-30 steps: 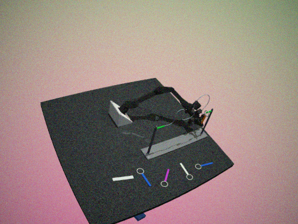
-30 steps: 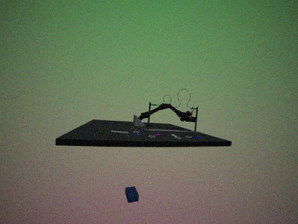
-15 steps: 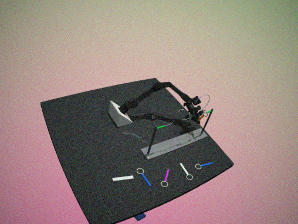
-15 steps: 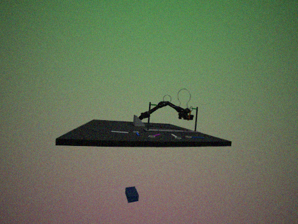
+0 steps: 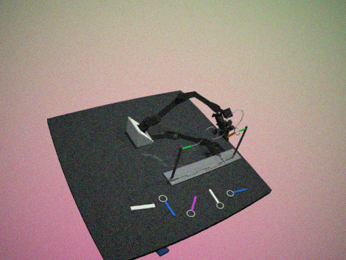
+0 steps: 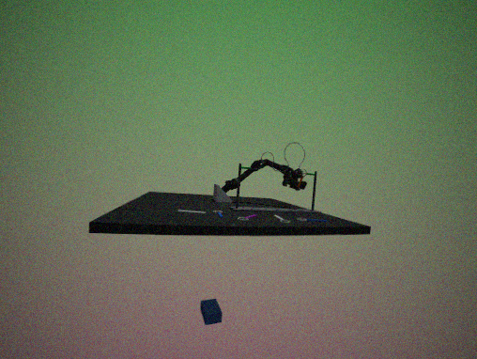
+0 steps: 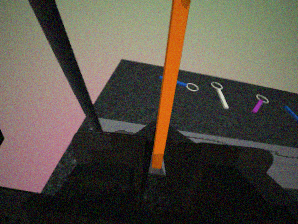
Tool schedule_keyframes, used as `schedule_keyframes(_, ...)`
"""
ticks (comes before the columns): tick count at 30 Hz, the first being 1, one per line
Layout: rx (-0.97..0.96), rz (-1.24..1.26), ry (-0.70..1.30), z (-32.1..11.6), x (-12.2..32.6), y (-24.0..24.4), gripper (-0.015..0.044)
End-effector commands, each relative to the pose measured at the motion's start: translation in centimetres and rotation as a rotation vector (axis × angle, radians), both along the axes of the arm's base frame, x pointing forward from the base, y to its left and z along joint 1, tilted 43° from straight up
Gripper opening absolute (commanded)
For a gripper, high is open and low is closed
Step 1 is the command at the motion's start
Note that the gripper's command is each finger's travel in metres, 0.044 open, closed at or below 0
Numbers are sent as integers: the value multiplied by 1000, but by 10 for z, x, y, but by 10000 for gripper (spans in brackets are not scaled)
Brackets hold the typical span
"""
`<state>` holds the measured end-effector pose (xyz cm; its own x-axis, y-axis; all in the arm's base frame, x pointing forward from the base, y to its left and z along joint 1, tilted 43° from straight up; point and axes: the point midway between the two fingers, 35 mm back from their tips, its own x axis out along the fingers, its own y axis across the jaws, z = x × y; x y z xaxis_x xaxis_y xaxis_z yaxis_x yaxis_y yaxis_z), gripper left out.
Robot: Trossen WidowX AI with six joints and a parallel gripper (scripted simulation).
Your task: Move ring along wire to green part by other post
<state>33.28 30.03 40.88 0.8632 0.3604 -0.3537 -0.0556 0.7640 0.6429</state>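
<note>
The orange handle (image 5: 231, 135) (image 6: 300, 180) (image 7: 169, 85) is between the fingers of my gripper (image 5: 227, 137) (image 7: 158, 125), which is shut on it. Its small ring (image 5: 234, 131) is around the wire near the inner end of the right green part (image 5: 242, 129) (image 6: 311, 174), beside the right post (image 5: 240, 142) (image 6: 315, 193) (image 7: 65, 60). I cannot tell whether the ring touches the wire. The thin grey wire (image 5: 243, 117) (image 6: 304, 154) rises in a large loop over my gripper. The other green part (image 5: 187, 147) (image 6: 245, 167) is at the left post (image 5: 176, 163) (image 6: 238, 188).
The posts stand on a grey base strip (image 5: 204, 167). A smaller wire loop (image 6: 268, 152) is nearer the left post. On the dark table (image 5: 102, 163) lie a white bar (image 5: 142, 207) and several loose ringed handles, among them a magenta one (image 5: 193, 203) (image 7: 258, 106).
</note>
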Motion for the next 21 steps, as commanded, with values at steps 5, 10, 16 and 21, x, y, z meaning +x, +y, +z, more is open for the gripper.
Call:
schedule_keyframes(5,-104,3,4,-13,0,-14,-150)
schedule_keyframes(10,-193,0,-1,-21,1,-26,-150)
schedule_keyframes(16,-320,-4,-8,-29,2,-42,-150)
schedule_keyframes(21,-436,-7,-15,-35,3,-58,-150)
